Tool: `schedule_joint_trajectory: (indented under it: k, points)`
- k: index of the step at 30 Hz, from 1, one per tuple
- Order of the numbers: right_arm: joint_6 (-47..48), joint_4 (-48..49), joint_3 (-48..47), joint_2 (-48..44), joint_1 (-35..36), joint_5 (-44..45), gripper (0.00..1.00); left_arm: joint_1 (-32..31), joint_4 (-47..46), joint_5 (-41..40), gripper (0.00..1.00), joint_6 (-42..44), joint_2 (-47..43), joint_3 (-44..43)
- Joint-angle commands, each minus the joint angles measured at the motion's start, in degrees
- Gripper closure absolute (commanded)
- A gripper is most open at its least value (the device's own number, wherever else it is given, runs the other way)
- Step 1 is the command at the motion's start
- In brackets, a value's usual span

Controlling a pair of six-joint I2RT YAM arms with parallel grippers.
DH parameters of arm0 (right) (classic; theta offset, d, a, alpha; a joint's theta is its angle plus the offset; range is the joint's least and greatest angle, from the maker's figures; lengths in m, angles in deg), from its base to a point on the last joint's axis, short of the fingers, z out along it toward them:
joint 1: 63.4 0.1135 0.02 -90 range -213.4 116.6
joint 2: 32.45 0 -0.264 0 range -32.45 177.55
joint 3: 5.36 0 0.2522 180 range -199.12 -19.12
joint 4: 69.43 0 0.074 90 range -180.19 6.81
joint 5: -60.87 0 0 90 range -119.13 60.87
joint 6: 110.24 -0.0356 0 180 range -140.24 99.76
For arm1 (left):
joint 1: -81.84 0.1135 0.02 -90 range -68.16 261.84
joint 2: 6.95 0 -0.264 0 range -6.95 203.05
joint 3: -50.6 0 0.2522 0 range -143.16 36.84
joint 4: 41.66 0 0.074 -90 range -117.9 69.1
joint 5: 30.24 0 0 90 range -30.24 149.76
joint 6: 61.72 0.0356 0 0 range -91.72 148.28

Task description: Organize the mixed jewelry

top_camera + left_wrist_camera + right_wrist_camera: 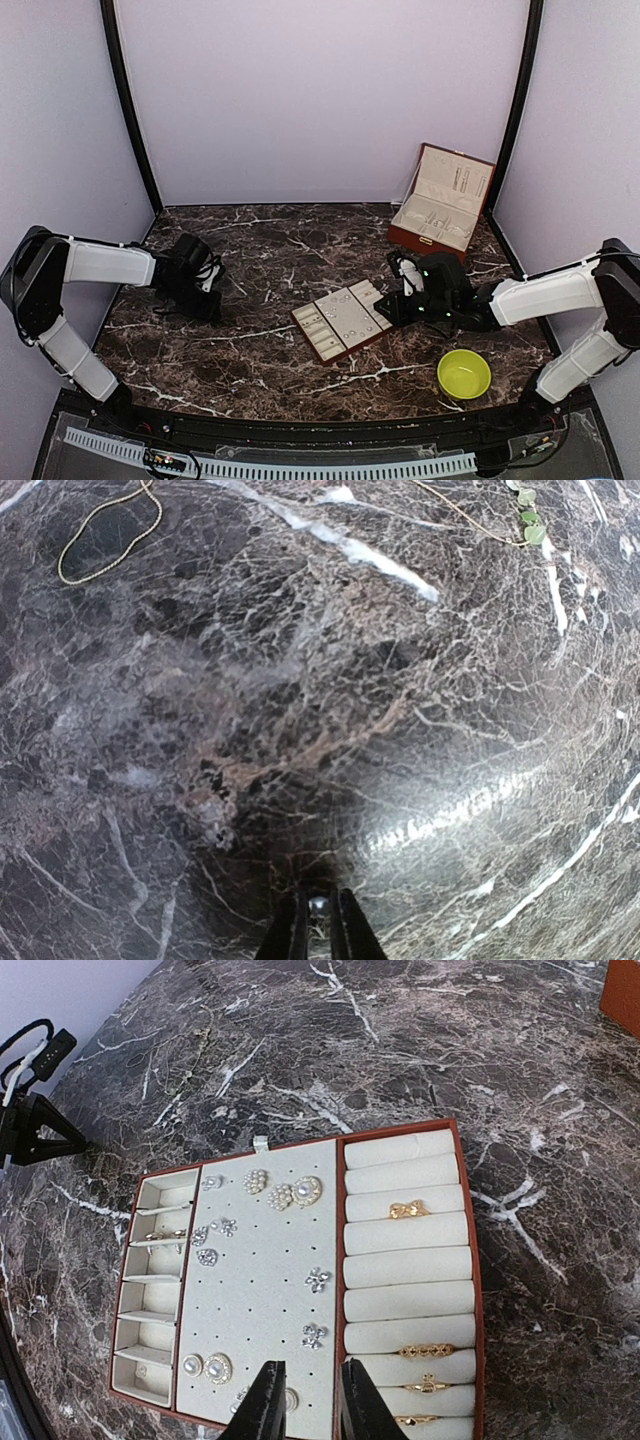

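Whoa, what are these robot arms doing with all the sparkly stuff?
Two robot arms are sorting jewelry. The right gripper hovers with open jaws over the near edge of a cream-lined tray that already holds earrings and gold rings. The left gripper is low over the marble table, jaws nearly together; I cannot tell if they hold anything. A thin gold chain lies loose on the table beyond it.

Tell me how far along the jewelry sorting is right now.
Done: studs are pinned on the middle panel of the tray, and gold rings sit in its ring rolls. In hand: the right gripper hovers over the tray, jaws apart, nothing held; the left gripper has its jaws nearly together, contents unclear. Left: a gold chain loop and a chain with green leaves lie on the marble table.
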Motion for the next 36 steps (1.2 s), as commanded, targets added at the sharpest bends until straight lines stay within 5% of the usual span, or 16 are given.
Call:
schedule_joint_trajectory:
  k: [1, 15, 25, 36]
  points:
    - [-0.6, 2.1, 0.5, 0.7, -0.5, 0.5, 0.8, -0.4, 1.4, -0.2, 0.92, 0.1, -2.4, 0.1]
    - [-0.1, 1.2, -1.2, 0.6, -0.5, 0.1, 0.8, -0.4, 0.8, 6.1, 1.0, -2.9, -5.5, 0.0]
    - [0.5, 1.5, -4.8, -1.0, -0.5, -8.6, 0.8, -3.1, -9.1, 21.6, 1.0, -2.7, -7.5, -3.1]
    - [1.0, 2.6, -7.5, 0.3, -0.1, -20.9, 0.79, -9.2, -14.8, 38.5, 1.0, 0.5, 1.6, -12.9]
